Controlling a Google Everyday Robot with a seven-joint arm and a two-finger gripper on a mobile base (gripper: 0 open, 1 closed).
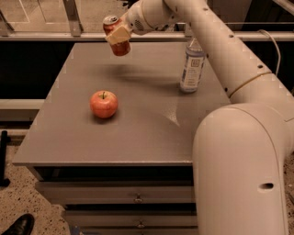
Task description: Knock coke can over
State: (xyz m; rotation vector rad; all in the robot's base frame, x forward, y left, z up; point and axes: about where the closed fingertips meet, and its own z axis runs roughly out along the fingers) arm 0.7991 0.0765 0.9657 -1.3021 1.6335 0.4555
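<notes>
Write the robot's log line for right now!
gripper: far table edge, shut on coke can | coke can: tilted | apple: mid-table | water bottle: upright

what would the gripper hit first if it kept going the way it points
The coke can: the gripper, above the far edge of the table, points left with the can clamped in it. Beyond the can the way looks free, though depth is unclear.

The hand hangs above the far edge of a grey counter. Behind the hand stands a glass partition with a metal post and rail. Left of the hand, under the rail, the space is dark. Below the hand, the counter front holds drawers with small knobs. Far down to its left are a speckled floor and a black shoe.
</notes>
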